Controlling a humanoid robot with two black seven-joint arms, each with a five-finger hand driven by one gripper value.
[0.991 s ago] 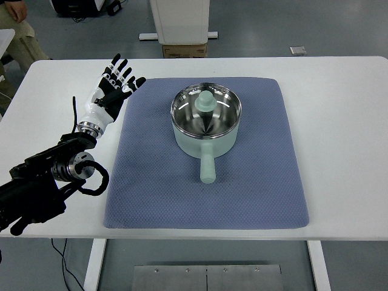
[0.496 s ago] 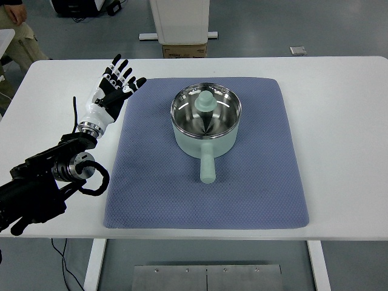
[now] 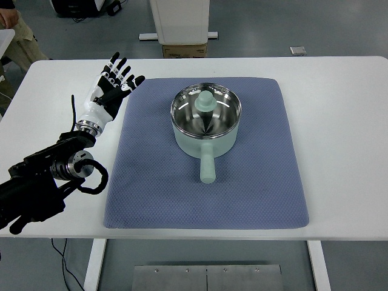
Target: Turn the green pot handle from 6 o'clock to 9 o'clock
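Observation:
A pale green pot (image 3: 205, 122) with a shiny steel inside stands on the blue mat (image 3: 151, 176), near its far middle. Its green handle (image 3: 207, 166) points straight toward the near edge, at 6 o'clock. My left hand (image 3: 112, 85) hovers over the white table at the mat's far left corner, fingers spread and holding nothing. It is well to the left of the pot and touches neither pot nor handle. The right arm does not show.
The white table (image 3: 339, 133) extends around the mat on all sides. A cardboard box (image 3: 183, 50) and a white stand sit on the floor beyond the far edge. A person's leg (image 3: 15, 36) shows at the top left corner.
My left hand has hardly moved. The pot and handle have not moved.

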